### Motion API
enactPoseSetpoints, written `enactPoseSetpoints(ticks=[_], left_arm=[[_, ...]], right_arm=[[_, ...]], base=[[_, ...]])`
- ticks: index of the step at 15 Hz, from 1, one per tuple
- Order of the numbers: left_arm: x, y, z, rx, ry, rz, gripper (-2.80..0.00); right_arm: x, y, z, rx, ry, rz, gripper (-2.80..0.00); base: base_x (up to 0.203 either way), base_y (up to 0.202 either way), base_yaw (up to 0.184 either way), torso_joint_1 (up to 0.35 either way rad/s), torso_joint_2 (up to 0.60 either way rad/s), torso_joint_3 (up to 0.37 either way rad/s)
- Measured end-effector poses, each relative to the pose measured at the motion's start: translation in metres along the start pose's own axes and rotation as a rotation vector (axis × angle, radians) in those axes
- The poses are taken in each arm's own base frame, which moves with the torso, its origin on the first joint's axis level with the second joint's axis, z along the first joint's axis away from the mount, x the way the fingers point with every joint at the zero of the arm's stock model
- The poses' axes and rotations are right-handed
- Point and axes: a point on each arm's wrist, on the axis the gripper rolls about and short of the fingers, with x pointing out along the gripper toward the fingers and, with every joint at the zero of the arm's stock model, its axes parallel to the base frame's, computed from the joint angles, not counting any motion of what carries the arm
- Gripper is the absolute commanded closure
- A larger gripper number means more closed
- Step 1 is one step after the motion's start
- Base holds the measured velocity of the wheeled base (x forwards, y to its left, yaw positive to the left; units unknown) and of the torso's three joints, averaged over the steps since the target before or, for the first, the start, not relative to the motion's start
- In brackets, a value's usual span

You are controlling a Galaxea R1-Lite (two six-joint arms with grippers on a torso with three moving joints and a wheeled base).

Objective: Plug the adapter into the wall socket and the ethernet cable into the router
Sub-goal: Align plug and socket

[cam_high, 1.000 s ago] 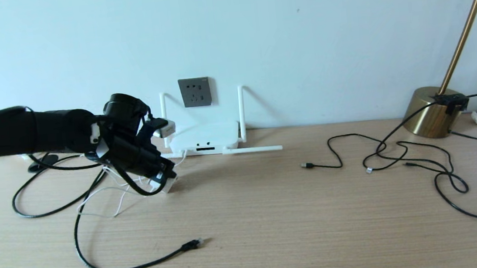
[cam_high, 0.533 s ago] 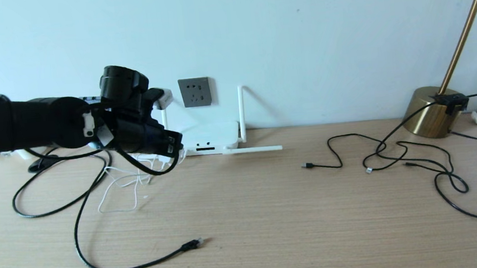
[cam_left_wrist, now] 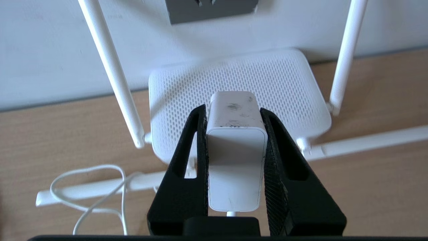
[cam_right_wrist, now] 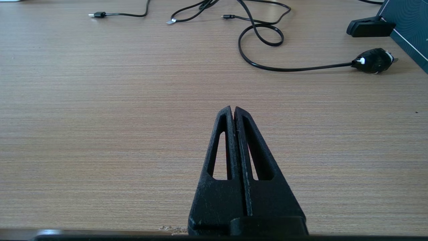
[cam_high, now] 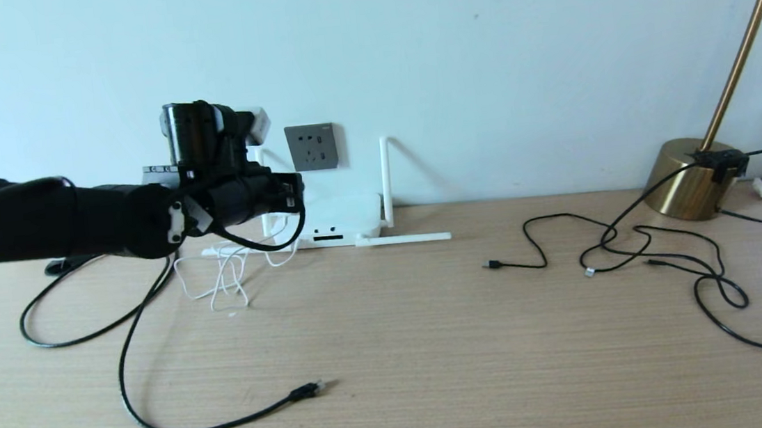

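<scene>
1. Left tool (cam_left_wrist: 234,115) clamped on small white cube-shaped adapter (cam_left_wrist: 235,147), raised just left of dark grey square wall socket (cam_high: 311,147).
2. Below that socket: flat white router (cam_high: 343,219).
3. Right tool (cam_right_wrist: 233,111) clenched empty above wooden tabletop (cam_right_wrist: 100,117).

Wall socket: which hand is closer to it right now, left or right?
Left. The left hand, shut on the adapter, is raised above the router, just left of the wall socket. The right hand sits shut, low over bare table, no socket in its view.

The left gripper (cam_high: 295,189) hangs above the table (cam_high: 436,348) before the router (cam_high: 343,221), just left of the wall socket (cam_high: 311,146).
</scene>
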Motion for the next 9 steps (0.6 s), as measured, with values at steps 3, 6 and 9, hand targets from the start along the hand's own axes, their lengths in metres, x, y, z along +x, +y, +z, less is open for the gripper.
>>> enactPoseSetpoints(ticks=[3, 6, 9], left_arm=[[0.014, -0.002, -0.007, -0.021, -0.119, 0.013, 0.00], [0.035, -0.005, -0.020, -0.039, -0.255, 0.053, 0.00], [0.054, -0.009, -0.034, -0.039, -0.390, 0.103, 0.00]], right_arm=[[0.000, 0.000, 0.000, 0.000, 0.000, 0.000, 0.00], [0.000, 0.000, 0.000, 0.000, 0.000, -0.001, 0.00], [0.000, 0.000, 0.000, 0.000, 0.000, 0.000, 0.00]], base=[[0.000, 0.000, 0.000, 0.000, 0.00, 0.000], [0.000, 0.000, 0.000, 0.000, 0.00, 0.000], [0.000, 0.000, 0.000, 0.000, 0.00, 0.000]])
